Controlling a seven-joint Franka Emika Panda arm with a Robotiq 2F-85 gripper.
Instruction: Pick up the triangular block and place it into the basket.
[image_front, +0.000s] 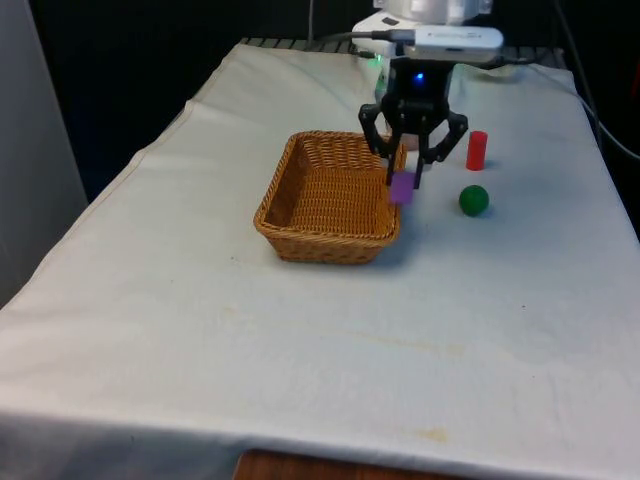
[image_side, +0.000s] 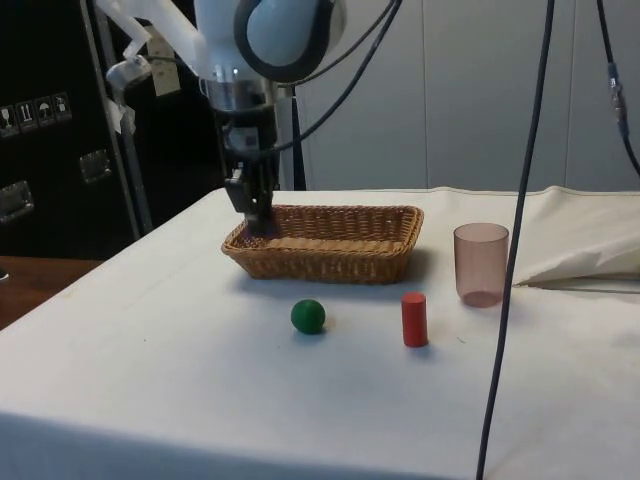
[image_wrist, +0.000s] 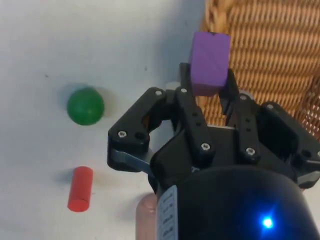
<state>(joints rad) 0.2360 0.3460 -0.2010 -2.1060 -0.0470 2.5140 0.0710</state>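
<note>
Gripper (image_wrist: 210, 90): pinching purple block (image_wrist: 210, 62), raised above basket (image_front: 300, 200) rim.
Advice: carry further over basket's middle, lower, then release.
Nearby: ball (image_front: 474, 200).

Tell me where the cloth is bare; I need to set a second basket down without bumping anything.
The widest bare cloth lies between the wicker basket and the table's near edge in the front view, plus the strip at the front view's left of it. It is crowded on the other side: the gripper holding the purple block, the green ball, the red cylinder and the pink cup.
</note>
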